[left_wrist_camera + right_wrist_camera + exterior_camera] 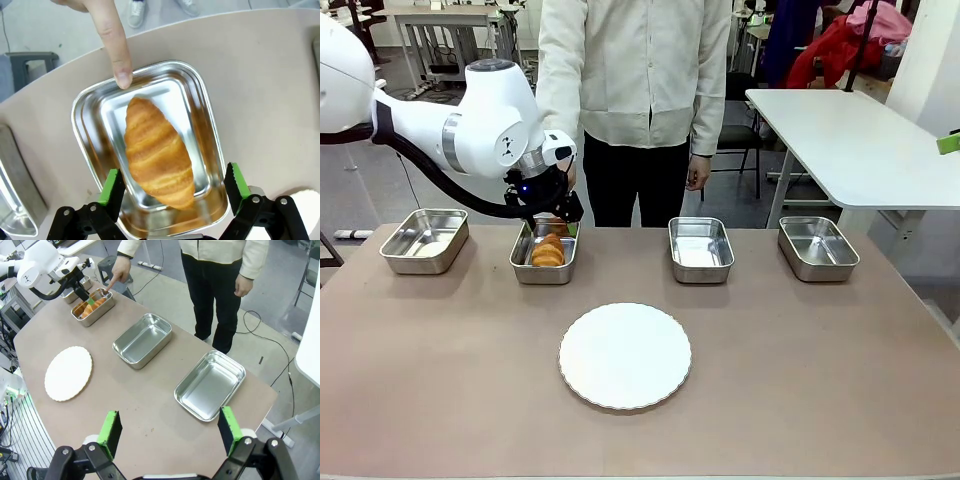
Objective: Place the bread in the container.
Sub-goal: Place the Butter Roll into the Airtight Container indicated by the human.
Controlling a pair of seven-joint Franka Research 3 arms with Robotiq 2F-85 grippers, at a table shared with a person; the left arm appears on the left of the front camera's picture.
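The bread [159,152] lies flat inside the container [87,107], the second pan from the left in the row along the far edge of the table [440,400]. It lies slanted across the pan's floor, with nothing holding it.

The left gripper [172,186] hangs just above the pan with its two green pads [111,186] spread wide, one on each side of the bread. They do not touch it, so this gripper has hold of nothing. It looks as if the bread is set down and the job is about done.

A person's finger [117,50] points down at the far rim of the same pan. I think it shows which pan the bread belongs in, because four pans look the same.

The right gripper [167,432] waits high over the right end of the table. Its pads are wide apart and it holds nothing.

The white plate [625,355] sits near the middle of the table, closer to the near edge, with nothing on it.
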